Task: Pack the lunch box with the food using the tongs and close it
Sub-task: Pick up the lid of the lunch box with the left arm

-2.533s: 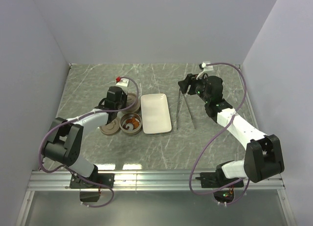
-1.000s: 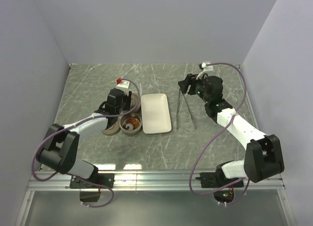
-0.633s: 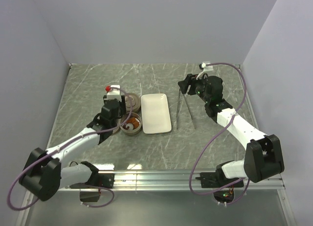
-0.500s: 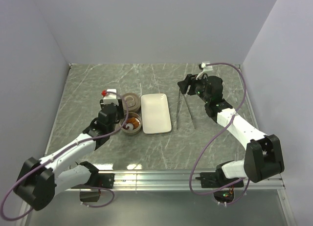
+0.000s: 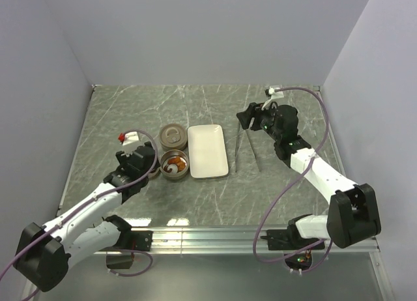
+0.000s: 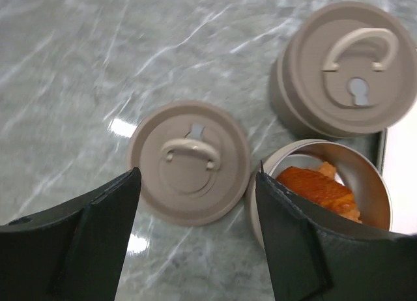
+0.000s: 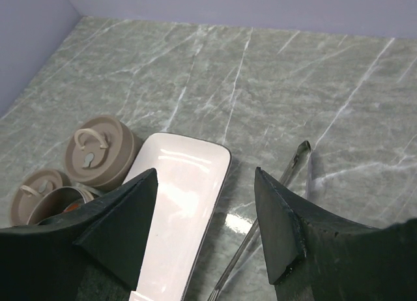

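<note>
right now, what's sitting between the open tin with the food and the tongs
The white tray lies flat between the open tin and the tongs, nothing else; the top external view shows it best.

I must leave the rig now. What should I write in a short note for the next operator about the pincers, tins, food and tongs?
Left pincer: open, empty, above the loose lid, which lies flat on the table beside the open tin.
Right pincer: open, empty, near the far end of the tongs, which lie on the table right of the white tray.
Done: closed tin has its lid on; food is in the open tin; none seen on the tray.
Left: put the loose lid on the open tin.
</note>
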Controlling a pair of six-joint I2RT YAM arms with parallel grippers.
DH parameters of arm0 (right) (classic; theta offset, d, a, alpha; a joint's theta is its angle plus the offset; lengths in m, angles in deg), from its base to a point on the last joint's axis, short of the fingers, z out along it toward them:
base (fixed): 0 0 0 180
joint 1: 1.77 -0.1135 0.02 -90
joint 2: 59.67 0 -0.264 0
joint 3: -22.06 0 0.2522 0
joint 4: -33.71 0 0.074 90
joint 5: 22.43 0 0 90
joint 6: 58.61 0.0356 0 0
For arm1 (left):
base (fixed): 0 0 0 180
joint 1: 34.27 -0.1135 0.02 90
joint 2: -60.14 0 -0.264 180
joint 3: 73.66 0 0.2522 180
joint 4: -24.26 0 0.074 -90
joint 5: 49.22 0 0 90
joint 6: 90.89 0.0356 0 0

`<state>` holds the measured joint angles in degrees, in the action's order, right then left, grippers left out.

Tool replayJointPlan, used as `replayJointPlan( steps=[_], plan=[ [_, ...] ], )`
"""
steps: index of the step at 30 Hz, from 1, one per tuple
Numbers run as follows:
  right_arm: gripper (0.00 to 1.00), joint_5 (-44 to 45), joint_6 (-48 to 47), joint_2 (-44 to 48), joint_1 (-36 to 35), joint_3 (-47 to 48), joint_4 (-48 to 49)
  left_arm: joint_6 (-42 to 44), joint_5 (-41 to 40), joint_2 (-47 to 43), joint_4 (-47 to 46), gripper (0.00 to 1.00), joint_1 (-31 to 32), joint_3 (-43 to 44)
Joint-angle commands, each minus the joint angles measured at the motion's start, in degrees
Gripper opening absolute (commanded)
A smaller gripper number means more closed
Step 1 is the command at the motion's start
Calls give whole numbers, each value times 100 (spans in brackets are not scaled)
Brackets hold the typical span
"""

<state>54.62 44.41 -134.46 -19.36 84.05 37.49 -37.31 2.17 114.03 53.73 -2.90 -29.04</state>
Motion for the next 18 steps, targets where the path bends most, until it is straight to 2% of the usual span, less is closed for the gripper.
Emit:
replayJointPlan(
  steps=[1, 4, 8, 14, 18],
  plan=[
    [68, -102, 43, 359, 18, -33, 303, -1234, -489, -412, 618, 77, 18, 141],
    [68, -181, 61, 377, 18, -33, 329, -1534, -472, -783, 129, 81, 26, -201],
    [68, -357, 113, 359, 18, -15, 408, -1963, -375, -758, -260, 79, 26, -422],
    [68, -515, 149, 175, 18, 90, 452, -3211, -841, 507, 705, 75, 26, 254],
    [68, -559, 140, 104, 18, 126, 470, -3301, -771, 1263, 479, 74, 44, 369]
  ],
)
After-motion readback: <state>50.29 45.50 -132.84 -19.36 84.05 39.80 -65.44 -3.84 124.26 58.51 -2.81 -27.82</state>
